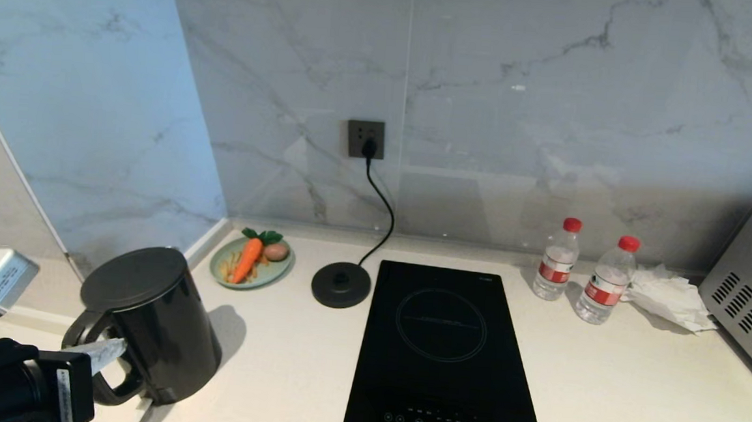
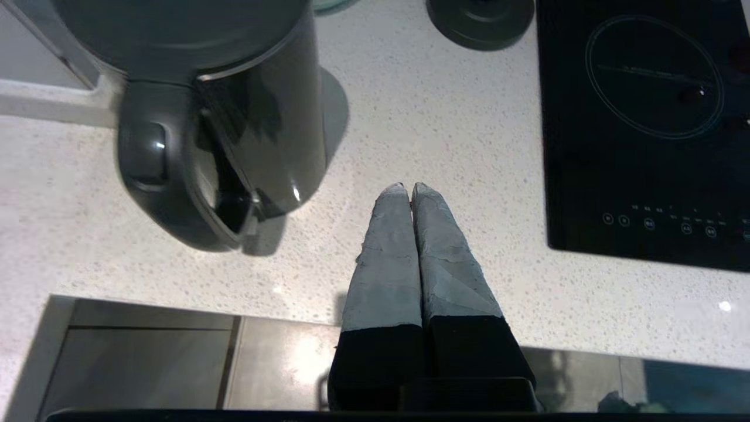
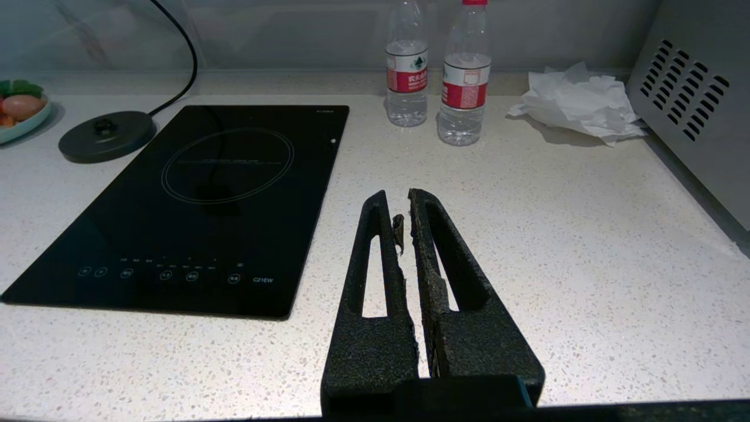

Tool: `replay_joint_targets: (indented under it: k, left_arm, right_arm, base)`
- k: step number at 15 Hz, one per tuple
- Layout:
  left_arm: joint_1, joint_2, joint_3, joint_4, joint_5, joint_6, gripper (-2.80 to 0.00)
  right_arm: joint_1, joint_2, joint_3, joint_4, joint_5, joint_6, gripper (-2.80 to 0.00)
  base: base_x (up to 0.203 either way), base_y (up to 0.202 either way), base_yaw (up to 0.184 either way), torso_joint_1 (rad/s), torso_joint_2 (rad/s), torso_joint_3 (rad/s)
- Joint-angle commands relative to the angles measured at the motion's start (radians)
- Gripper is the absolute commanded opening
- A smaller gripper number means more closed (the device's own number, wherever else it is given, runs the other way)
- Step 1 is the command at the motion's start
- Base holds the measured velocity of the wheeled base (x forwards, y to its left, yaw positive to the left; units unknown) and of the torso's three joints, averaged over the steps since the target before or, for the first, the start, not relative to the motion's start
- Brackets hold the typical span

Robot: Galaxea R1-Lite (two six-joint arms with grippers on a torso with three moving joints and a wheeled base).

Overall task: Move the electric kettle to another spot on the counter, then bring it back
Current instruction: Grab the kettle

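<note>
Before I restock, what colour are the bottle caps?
Red, on both water bottles; clearest in the head view.

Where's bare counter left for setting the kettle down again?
Widest bare counter: right of the hob, in front of the bottles and tissue. A narrower strip runs between the electric kettle and the hob. Crowded at the back: plate, base disc.
</note>
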Motion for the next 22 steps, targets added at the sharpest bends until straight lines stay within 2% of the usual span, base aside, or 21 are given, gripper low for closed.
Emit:
replay_joint_targets:
  k: [1, 3, 5, 8, 11, 14, 16, 19, 20, 21, 22]
  left_arm:
    - [-0.114, 0.028, 0.023, -0.002, 0.094, -0.053, -2.8]
    - [-0.15, 0.147, 0.034, -0.003, 0.203, -0.142, -2.8]
    - [-0.199, 0.215, 0.035, -0.016, 0.264, -0.203, -2.8]
    - [-0.225, 0.27, 0.04, -0.088, 0.303, -0.206, -2.8]
    - [-0.221, 0.264, 0.065, -0.091, 0.325, -0.227, -2.8]
    - [-0.216, 0.289, 0.098, -0.09, 0.343, -0.305, -2.8]
    - [-0.204, 0.363, 0.095, -0.091, 0.357, -0.369, -2.8]
    - [-0.203, 0.474, 0.014, -0.091, 0.415, -0.454, -2.8]
    - [-0.216, 0.479, -0.003, -0.091, 0.43, -0.466, -1.7]
    - [-0.22, 0.474, -0.004, -0.091, 0.433, -0.465, 0.0]
    - [-0.221, 0.468, 0.005, -0.091, 0.436, -0.462, 0.0]
  right_arm:
    - [0.0, 0.0, -0.001, -0.001, 0.0, -0.001, -2.8]
    - [0.0, 0.0, 0.0, 0.0, 0.0, 0.0, -2.8]
    - [0.0, 0.0, 0.0, 0.0, 0.0, 0.0, -2.8]
    - [0.0, 0.0, 0.0, 0.0, 0.001, -0.001, -2.8]
    - [0.0, 0.0, 0.001, 0.0, 0.0, 0.0, -2.8]
    - [0.0, 0.0, 0.001, 0.001, 0.001, -0.001, -2.8]
    - [0.0, 0.0, 0.001, 0.001, 0.0, 0.0, -2.8]
    - [0.0, 0.0, 0.001, -0.001, 0.0, -0.001, -2.8]
    - [0.0, 0.0, 0.001, -0.001, 0.0, 0.0, -2.8]
    - [0.0, 0.0, 0.001, 0.001, 0.0, -0.001, -2.8]
    - [0.0, 0.0, 0.001, 0.001, 0.0, 0.0, -2.8]
  base:
    - [0.0, 0.0, 0.0, 0.0, 0.0, 0.0]
    - [0.0, 0.0, 0.0, 0.0, 0.0, 0.0]
    - [0.0, 0.0, 0.0, 0.0, 0.0, 0.0]
    - [0.0, 0.0, 0.0, 0.0, 0.0, 0.0]
    - [0.0, 0.0, 0.0, 0.0, 0.0, 0.0]
    - [0.0, 0.0, 0.0, 0.0, 0.0, 0.0]
    - [0.0, 0.0, 0.0, 0.0, 0.0, 0.0]
    - [0.0, 0.0, 0.0, 0.0, 0.0, 0.0]
    - [0.0, 0.0, 0.0, 0.0, 0.0, 0.0]
    - [0.0, 0.0, 0.0, 0.0, 0.0, 0.0]
    - [0.0, 0.0, 0.0, 0.0, 0.0, 0.0]
